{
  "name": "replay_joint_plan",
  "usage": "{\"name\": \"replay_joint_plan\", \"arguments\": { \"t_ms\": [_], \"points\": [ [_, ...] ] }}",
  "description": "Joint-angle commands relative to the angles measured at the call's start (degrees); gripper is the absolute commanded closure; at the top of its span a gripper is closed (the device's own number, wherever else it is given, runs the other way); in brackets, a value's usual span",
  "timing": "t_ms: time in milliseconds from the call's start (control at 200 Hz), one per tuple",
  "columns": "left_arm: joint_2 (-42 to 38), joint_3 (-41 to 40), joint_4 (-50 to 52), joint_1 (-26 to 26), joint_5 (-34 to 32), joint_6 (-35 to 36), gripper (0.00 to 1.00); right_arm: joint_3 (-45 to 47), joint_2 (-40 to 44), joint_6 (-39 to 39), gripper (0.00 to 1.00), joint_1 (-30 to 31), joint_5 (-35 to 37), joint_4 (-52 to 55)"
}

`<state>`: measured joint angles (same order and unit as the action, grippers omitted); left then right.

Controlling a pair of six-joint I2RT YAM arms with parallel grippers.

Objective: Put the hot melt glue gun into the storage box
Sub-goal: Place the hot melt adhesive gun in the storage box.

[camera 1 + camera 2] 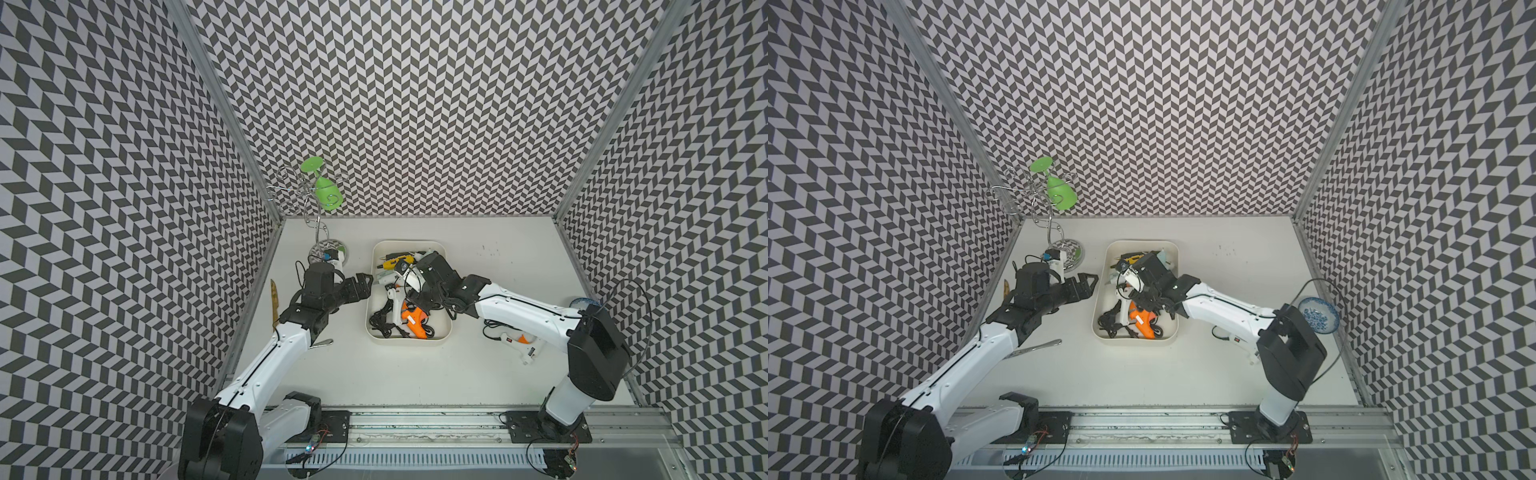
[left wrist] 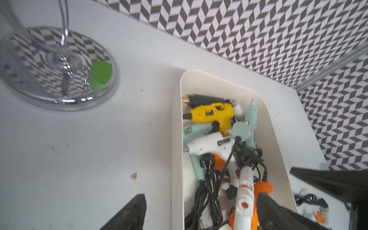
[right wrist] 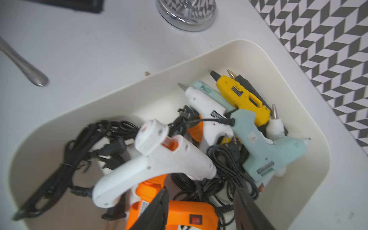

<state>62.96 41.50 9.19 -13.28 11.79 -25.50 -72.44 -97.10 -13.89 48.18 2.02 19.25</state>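
The right jaws [image 3: 201,194] are hanging over the near half of the storage box [image 1: 409,341]. They are standing apart with nothing between them. Just beyond their tips a white glue gun [image 3: 159,159] is lying on top of the heap of other guns [image 3: 239,95] and black cords [image 3: 83,151] inside the box. Its outline is slightly blurred, so it is probably settling after being let go. Whether a tip is brushing it I cannot tell.

The left jaws [image 1: 370,286] are also spread wide and gripping nothing. They are hovering just beside the left rim of the box, outside it.

A second glue gun [image 1: 519,345], white with orange parts, is lying out on the worktop [image 1: 415,374]. It is well to the right of the box and nearer the robot's base, partly hidden beneath the right arm [image 1: 523,309]. Its cord is trailing off its left end.

The coming move is likely turning on that gun. From the right jaws it is lying to the right and nearer, back along the arm's own reach. Its long axis is slanting from far-left to near-right. Which end is the nozzle I cannot tell.

The right arm is by far the closer one, since the box is sitting between the left jaws and the gun. To reach it, the right jaws will be needing to lift clear of the rim, draw back and turn across that slant.
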Motion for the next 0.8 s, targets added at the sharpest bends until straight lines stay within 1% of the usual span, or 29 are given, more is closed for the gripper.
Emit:
{"name": "replay_joint_plan", "arguments": {
  "t_ms": [0,75,200,390,516,546,581,636,656,701,796],
  "points": [
    [0.74,2.54,-1.98,0.67,1.28,1.85,0.09,-1.41,-3.23,6.52,0.54,0.22,-10.28,-6.69],
    [1.68,3.02,-2.51,0.71,1.96,2.03,0.09,-1.79,-6.25,7.96,0.59,0.38,-13.39,-7.79],
    [2.08,2.61,-3.13,0.71,2.37,2.16,0.1,-0.06,-9.96,9.86,0.63,0.68,-15.1,-10.42],
    [2.06,1.33,-3.41,0.71,2.08,2.29,0.09,4.04,-14.41,11.16,0.74,0.85,-12.58,-11.94],
    [2.08,1.3,-3.27,0.71,1.83,2.68,0.1,7.4,-14.13,11.54,0.76,0.9,-11.62,-13.92],
    [2.04,1.33,-3.21,0.71,1.83,2.73,0.1,7.93,-13.4,11.47,0.74,0.9,-11.56,-14.31],
    [2.12,1.37,-3.15,0.62,2.11,2.73,0.1,8.49,-12.36,11.69,0.69,0.96,-11.17,-15.09],
    [2.1,1.58,-2.95,0.17,2.36,2.73,0.1,9.28,-9.9,11.58,0.64,0.9,-10.95,-16.0],
    [2.08,1.58,-2.82,-0.17,2.32,4.12,0.1,9.45,-8.86,11.52,0.63,0.92,-10.56,-16.24],
    [2.15,1.29,-2.96,-1.18,2.5,4.71,0.1,9.61,-6.35,12.24,0.58,0.72,-9.37,-17.14],
    [2.47,0.29,-3.72,-4.2,2.95,5.8,0.1,8.59,-1.63,13.17,0.51,-0.54,-9.6,-18.42]
  ]
}}
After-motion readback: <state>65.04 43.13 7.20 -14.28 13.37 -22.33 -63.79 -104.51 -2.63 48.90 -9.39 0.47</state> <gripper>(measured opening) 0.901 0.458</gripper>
